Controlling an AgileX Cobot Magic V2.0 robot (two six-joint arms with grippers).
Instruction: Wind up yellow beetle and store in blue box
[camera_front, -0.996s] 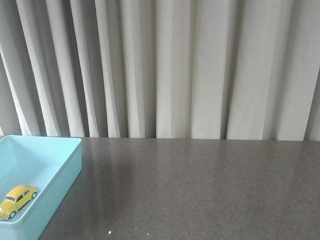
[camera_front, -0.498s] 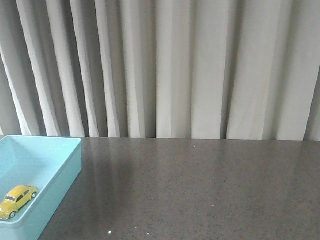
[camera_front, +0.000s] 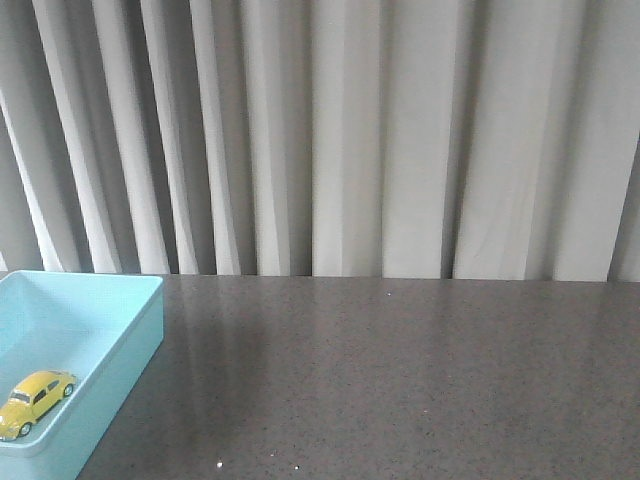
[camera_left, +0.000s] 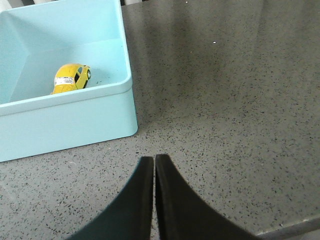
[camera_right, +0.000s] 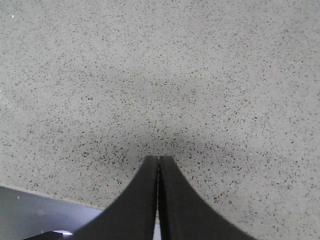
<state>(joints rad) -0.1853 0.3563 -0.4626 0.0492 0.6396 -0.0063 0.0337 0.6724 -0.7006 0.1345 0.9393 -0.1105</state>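
Observation:
The yellow beetle rests on its wheels inside the blue box at the front left of the table. It also shows in the left wrist view, near the box's corner, inside the box. My left gripper is shut and empty, over bare table a short way outside the box's wall. My right gripper is shut and empty, well above bare table near its edge. Neither gripper shows in the front view.
The grey speckled table runs back to a pale pleated curtain. The table's edge shows in the right wrist view, close behind the right gripper.

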